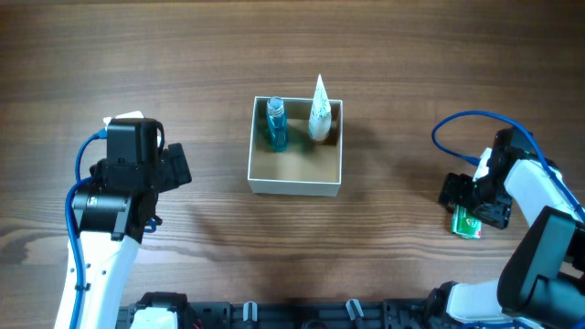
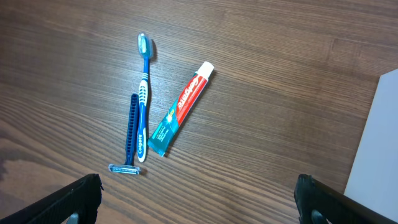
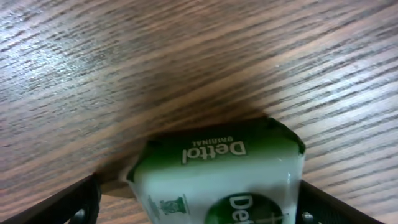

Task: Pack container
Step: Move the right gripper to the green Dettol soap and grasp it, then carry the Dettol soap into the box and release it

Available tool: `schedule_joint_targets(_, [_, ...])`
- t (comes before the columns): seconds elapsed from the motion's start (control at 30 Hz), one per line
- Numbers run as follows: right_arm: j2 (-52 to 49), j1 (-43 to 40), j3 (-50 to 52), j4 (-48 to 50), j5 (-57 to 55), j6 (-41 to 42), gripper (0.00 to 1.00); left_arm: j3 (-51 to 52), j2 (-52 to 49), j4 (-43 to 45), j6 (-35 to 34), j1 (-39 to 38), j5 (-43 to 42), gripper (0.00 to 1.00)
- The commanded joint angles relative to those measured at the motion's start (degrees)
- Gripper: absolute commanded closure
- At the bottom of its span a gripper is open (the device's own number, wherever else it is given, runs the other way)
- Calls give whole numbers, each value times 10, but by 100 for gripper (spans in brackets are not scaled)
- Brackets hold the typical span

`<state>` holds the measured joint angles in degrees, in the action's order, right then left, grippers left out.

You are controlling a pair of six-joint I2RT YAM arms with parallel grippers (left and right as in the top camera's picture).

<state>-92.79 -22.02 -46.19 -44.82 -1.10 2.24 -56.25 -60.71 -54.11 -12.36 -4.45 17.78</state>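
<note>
Right claw [image 1: 473,208] straddles soap [image 1: 467,222], container [image 1: 294,185] well apart leftward.

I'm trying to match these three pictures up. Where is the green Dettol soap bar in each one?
Overhead: the soap bar lies at the far right of the picture, under the right gripper.
Left wrist: not in it.
Right wrist: the soap bar fills the lower middle, between that gripper's open fingers.
Shared landmark: the dark wood-grain table shows in all three views.
</note>
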Motion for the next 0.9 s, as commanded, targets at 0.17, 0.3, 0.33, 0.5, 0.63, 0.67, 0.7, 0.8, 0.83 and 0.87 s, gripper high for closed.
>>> schedule_joint_targets(0.17, [-12,-2,8,5,10,-7,34,-10,-1,-2,-1,-3,11,0])
schedule_joint_targets(0.3, [-12,-2,8,7,12,-6,37,-10,-1,-2,-1,-3,11,0])
schedule_joint_targets(0.33, [-12,-2,8,8,12,-6,41,-10,-1,-2,-1,-3,11,0])
schedule_joint_targets(0.5, [-12,-2,-4,6,12,-6,66,-10,-1,-2,-1,-3,11,0])
schedule_joint_targets(0.63, [-12,-1,-58,-28,12,25,89,-10,-1,-2,-1,-3,11,0])
schedule_joint_targets(0.67, [-11,0,-86,-48,12,36,93,-10,-1,-2,-1,-3,11,0])
schedule_joint_targets(0.7, [-11,2,-121,-73,12,39,95,-10,-1,-2,-1,-3,11,0])
schedule_joint_targets(0.8, [-6,18,-209,-136,13,44,96,-10,-1,-2,-1,-3,11,0])
schedule_joint_targets(0.83, [2,33,-254,-164,22,42,96,-10,-1,-2,-1,-3,11,0])
schedule_joint_targets(0.87, [10,47,-283,-180,31,35,96,-10,-1,-2,-1,-3,11,0])
